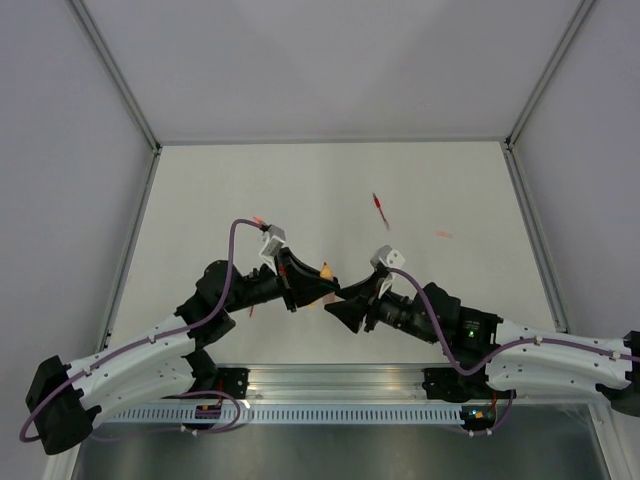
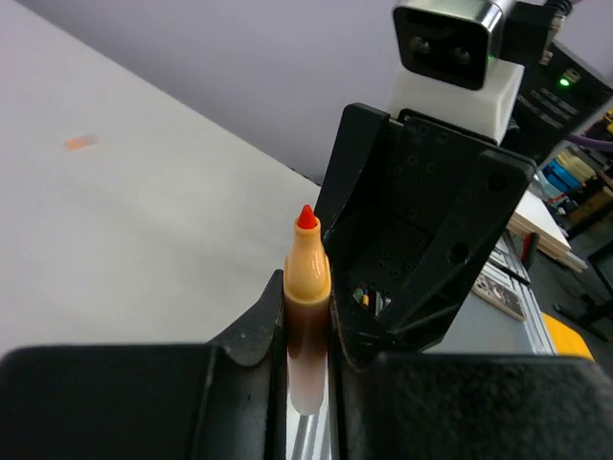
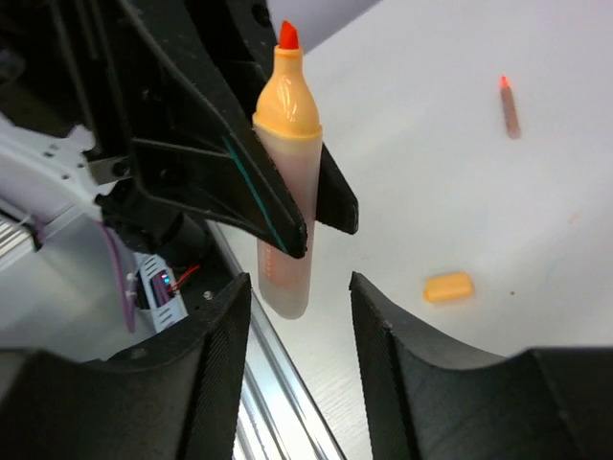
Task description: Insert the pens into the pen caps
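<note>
Orange-peach pen (image 2: 306,278), uncapped with its red tip up, is clamped around its barrel by the left gripper (image 2: 305,331) above the near middle of the table (image 1: 250,180). Both arms bend inward from their bases, wrists meeting nose to nose. The right gripper (image 3: 299,287) faces the pen with its jaws spread and gripping nothing, the pen's pale butt end hanging just above the gap. Farther out the red pen (image 1: 380,210) lies flat, and the orange cap (image 1: 443,235) lies to its right, both well apart from the grippers. A red stub (image 1: 258,218), too small to make out, lies beside the left wrist.
</note>
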Robot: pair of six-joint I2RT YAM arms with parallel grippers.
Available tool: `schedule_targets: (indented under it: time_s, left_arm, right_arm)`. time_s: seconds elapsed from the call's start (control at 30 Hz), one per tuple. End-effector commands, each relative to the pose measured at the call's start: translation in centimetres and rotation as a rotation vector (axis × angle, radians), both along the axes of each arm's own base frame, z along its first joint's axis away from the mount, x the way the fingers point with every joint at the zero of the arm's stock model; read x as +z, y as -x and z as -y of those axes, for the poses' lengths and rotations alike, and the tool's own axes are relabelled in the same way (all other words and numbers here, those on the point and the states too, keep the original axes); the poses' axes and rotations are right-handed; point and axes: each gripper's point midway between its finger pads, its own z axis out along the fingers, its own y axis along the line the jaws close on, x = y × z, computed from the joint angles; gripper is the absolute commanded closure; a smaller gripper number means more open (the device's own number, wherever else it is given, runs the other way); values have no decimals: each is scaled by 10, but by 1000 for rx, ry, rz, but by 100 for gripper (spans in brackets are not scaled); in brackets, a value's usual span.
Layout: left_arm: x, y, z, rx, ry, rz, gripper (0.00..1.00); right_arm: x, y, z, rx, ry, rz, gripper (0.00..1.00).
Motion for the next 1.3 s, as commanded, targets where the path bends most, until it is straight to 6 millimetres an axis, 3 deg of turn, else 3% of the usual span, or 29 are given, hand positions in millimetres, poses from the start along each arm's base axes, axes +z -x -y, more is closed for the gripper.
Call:
schedule_targets:
  time_s: [0.0,0.17,0.53,0.63,0.77,0.8,0.9,0.97,1.27]
  left_arm:
    - [21,26,-2,-121,88,97,98]
    - [29,42,-4,-199,143,120,98]
    - [34,52,-10,-222,184,141,98]
    - [36,53,-12,-223,192,145,98]
    - [37,54,-14,-221,201,144,98]
    - [38,54,-14,-219,203,145,97]
    - [39,54,-15,-220,205,150,62]
    - [38,54,-14,-221,201,150,52]
    - [36,52,-13,-211,193,158,46]
  right_arm:
    - [26,27,-3,162,-114,77,50]
    - [36,51,-8,302,-179,113,53]
    - [35,55,-23,338,-236,81,65]
    - [35,56,-22,338,-250,81,73]
    - [37,55,-22,329,-260,78,100]
    - [39,55,-21,328,-269,79,100]
    - [47,51,-17,302,-293,83,100]
    - [52,46,-14,265,-307,88,100]
    - [61,46,-17,273,-299,78,100]
